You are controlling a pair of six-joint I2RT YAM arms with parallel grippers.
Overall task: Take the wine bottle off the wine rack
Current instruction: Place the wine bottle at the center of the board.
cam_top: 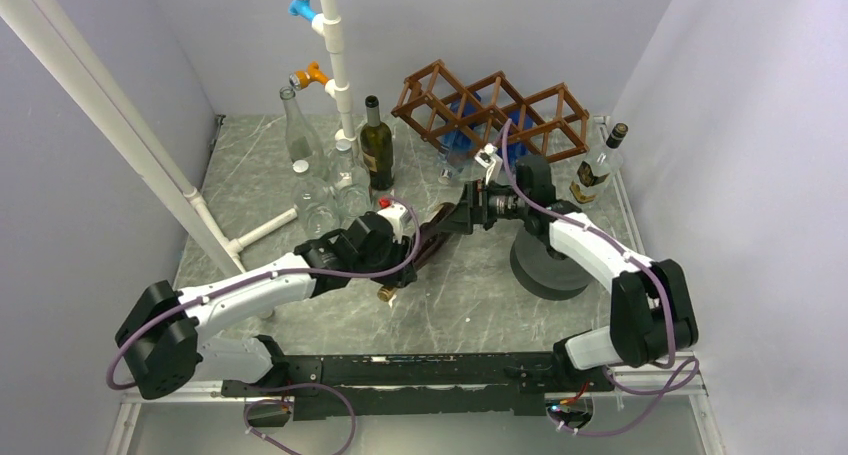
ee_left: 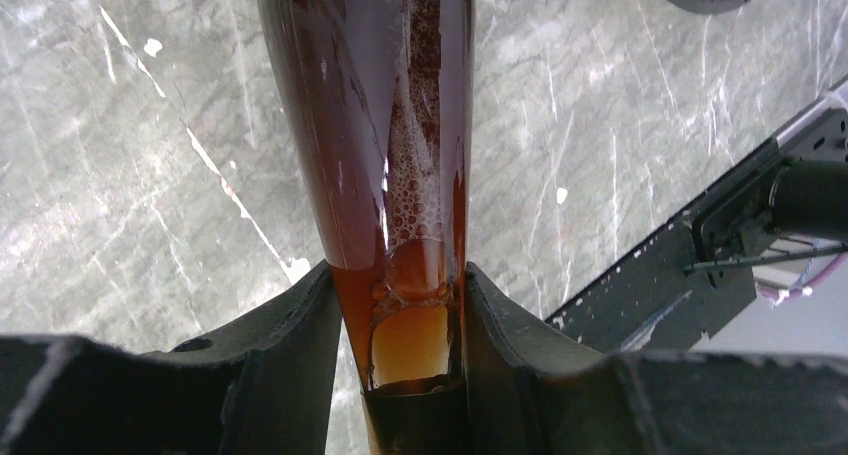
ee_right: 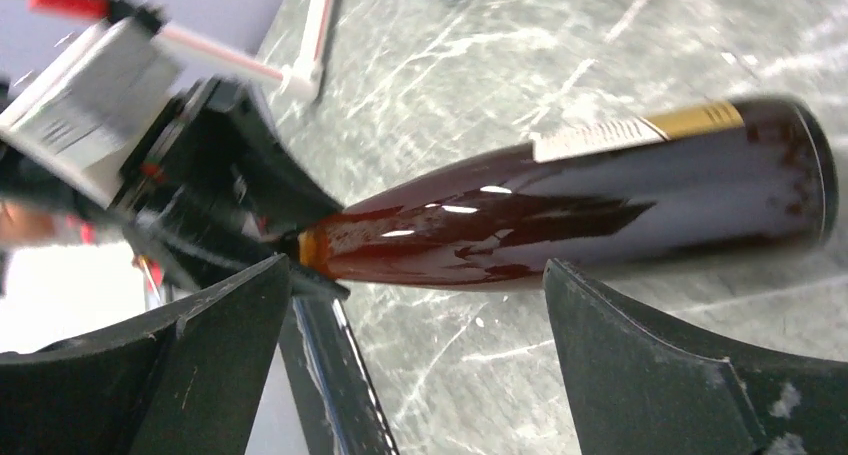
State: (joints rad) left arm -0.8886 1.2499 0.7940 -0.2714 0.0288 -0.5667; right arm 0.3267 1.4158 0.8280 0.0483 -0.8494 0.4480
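Note:
A dark brown wine bottle (cam_top: 432,240) with a gold-edged label hangs tilted above the table, clear of the wooden lattice wine rack (cam_top: 545,110) at the back. My left gripper (cam_top: 405,263) is shut on the bottle's neck; in the left wrist view the fingers (ee_left: 300,345) clamp the neck (ee_left: 410,335) and the foamy liquid-filled body (ee_left: 370,125) stretches away. My right gripper (cam_top: 452,218) is open by the bottle's base end. In the right wrist view the bottle (ee_right: 600,195) lies just beyond the spread fingertips (ee_right: 250,295), not touching them.
A blue bottle (cam_top: 465,125) lies in the rack. Clear glass bottles (cam_top: 300,145) and a dark green bottle (cam_top: 376,145) stand at the back left by a white pipe frame (cam_top: 335,55). Another bottle (cam_top: 598,165) stands right of the rack. A grey round disc (cam_top: 540,270) lies under my right arm.

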